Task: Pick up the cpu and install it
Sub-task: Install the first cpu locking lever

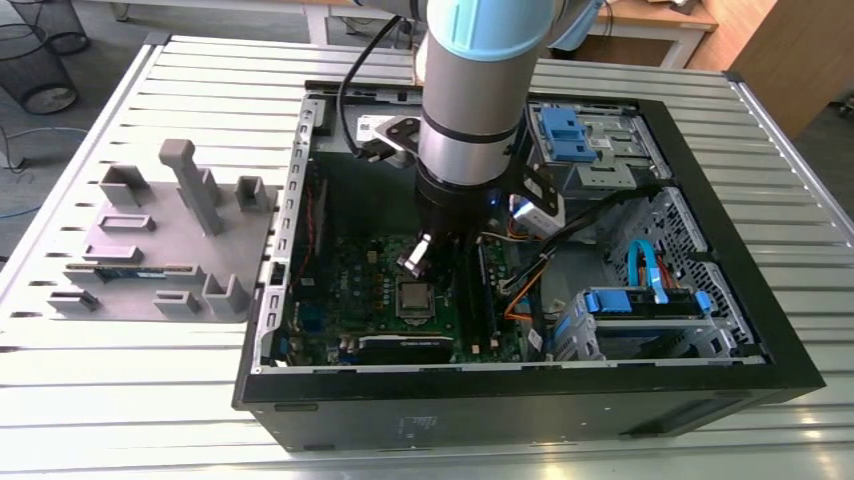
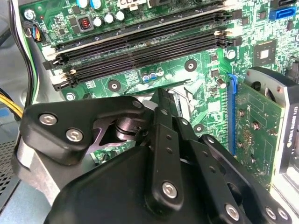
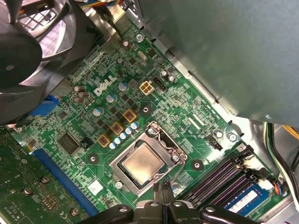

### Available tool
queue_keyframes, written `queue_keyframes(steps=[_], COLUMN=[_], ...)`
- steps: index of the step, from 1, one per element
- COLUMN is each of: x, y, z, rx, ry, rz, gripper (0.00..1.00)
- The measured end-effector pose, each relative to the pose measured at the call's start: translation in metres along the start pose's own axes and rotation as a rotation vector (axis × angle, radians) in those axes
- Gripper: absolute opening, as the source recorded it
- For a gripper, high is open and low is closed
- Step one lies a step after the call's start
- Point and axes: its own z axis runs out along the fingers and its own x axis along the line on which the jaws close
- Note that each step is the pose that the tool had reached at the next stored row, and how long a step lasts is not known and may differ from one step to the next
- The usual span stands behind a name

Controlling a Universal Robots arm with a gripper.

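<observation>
Exterior view: the arm (image 1: 474, 100) reaches straight down into the open case (image 1: 534, 390). The case lies on its side on the table (image 1: 134, 400), so the board (image 1: 354, 285) faces up and can be reached from above. A grey tray (image 1: 240, 250) sits beside the case on the exterior view's left. The pincer (image 1: 430, 258) hangs just above the board. The cpu (image 1: 416, 297) lies flat in its socket close under it, not held. Second wrist view: the pincer (image 2: 161, 95) looks pressed together with nothing between its fingers, pointing down at the board near the long black slots (image 2: 140, 51). First wrist view: the cpu (image 3: 142, 163) sits in the socket (image 3: 159, 133), shiny metal top up, edges square with the socket frame and in line with the slots (image 3: 217, 179). It is square, so it has no real long axis. Lying flat probably lets its underside meet the socket contacts evenly. The thin lever (image 3: 179, 171) runs along one side; I cannot tell if it is latched. The pincer (image 3: 163, 189) is above the socket's edge, apart from the cpu. The placing looks done.
</observation>
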Motion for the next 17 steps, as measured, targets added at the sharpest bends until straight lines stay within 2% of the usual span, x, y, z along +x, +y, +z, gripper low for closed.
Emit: queue_keyframes(steps=[5,7,10,17], x=[0.0001,0.0006,0.0018,0.0061], y=[-0.0001,-0.0006,-0.0017,-0.0056], z=[-0.0001,-0.0001,0.0002,0.0008], rx=[-0.0010,-0.0091,-0.0179,-0.0262], ry=[-0.0008,-0.0094,-0.0190,-0.0280], rz=[-0.001,-0.001,-0.001,-0.001], gripper=[0.11,0.11,0.11,0.11])
